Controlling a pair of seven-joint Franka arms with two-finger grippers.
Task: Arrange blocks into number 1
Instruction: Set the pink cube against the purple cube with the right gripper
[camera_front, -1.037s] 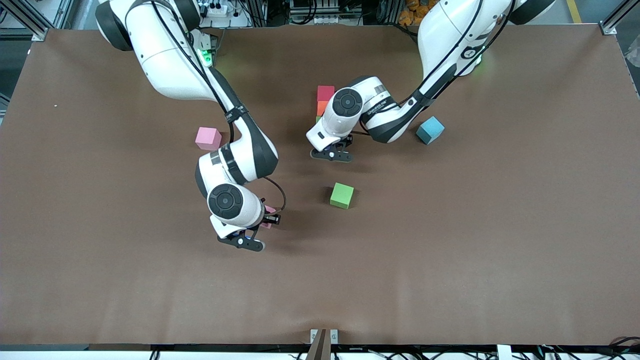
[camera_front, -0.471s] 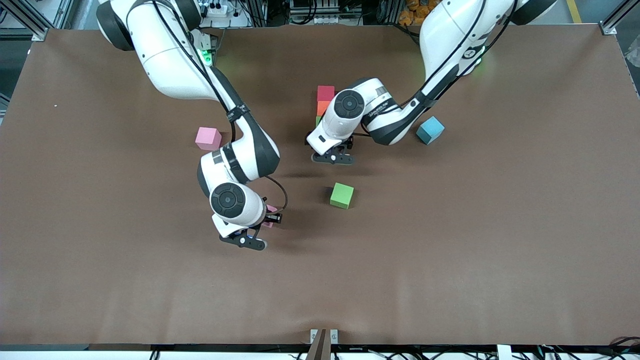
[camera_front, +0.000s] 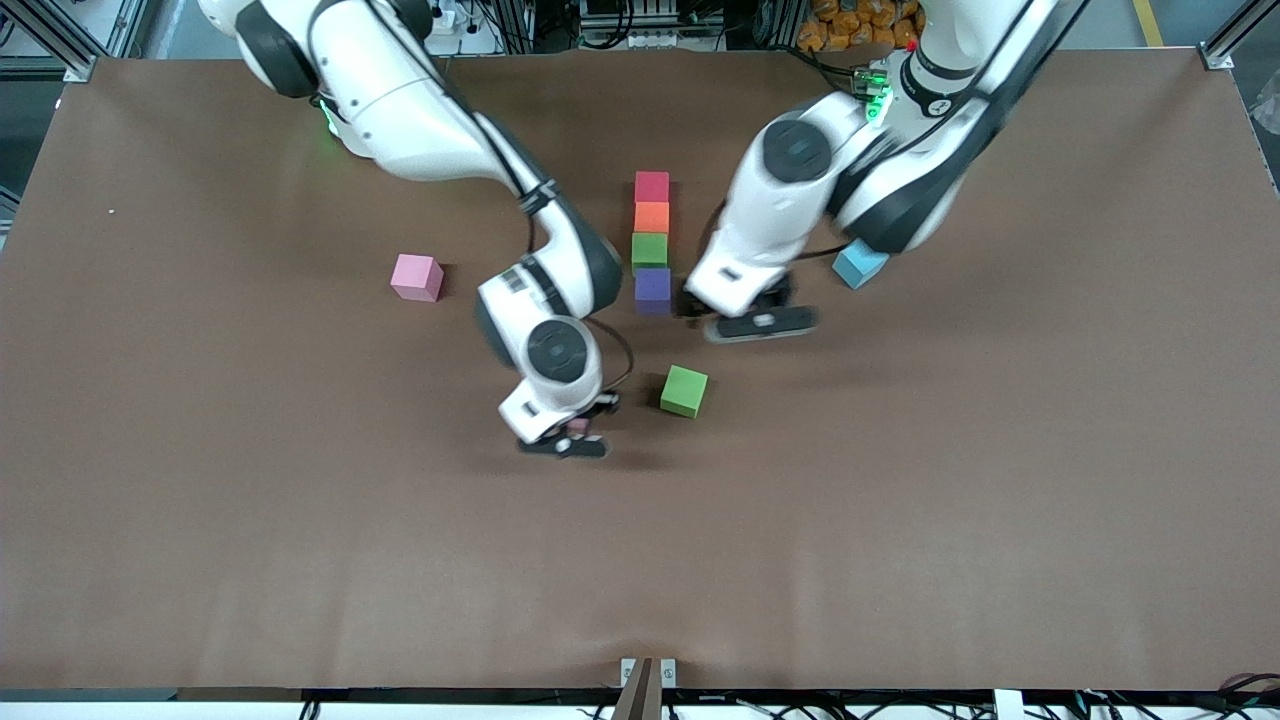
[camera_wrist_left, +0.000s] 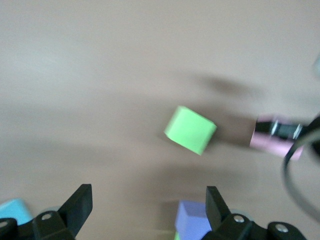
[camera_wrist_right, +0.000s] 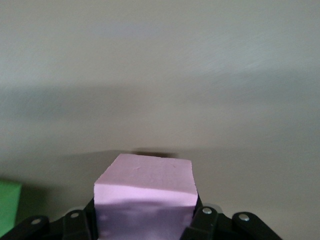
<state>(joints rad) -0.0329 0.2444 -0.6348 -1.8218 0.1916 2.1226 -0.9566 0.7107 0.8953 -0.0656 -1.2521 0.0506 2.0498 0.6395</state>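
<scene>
The blocks (camera_front: 651, 233) look like matt foam with a slightly grainy skin. The surface (camera_front: 900, 520) is brown, matt and smooth. The arms (camera_front: 770, 215) are glossy white plastic.

I see a row of four blocks (camera_front: 651, 245) mid-counter (camera_front: 200, 500), touching end to end and running from the robots toward the front camera. A loose block (camera_front: 684, 390) lies nearer that camera than the row. A stray block (camera_front: 417, 277) sits well toward the right arm's end. A side block (camera_front: 858, 266) sits toward the left arm's end. My right tool (camera_wrist_right: 145, 220) holds a lifted block (camera_wrist_right: 145, 185) over the counter beside the loose block. My left tool (camera_wrist_left: 147, 202) hangs beside the row's near end.
</scene>
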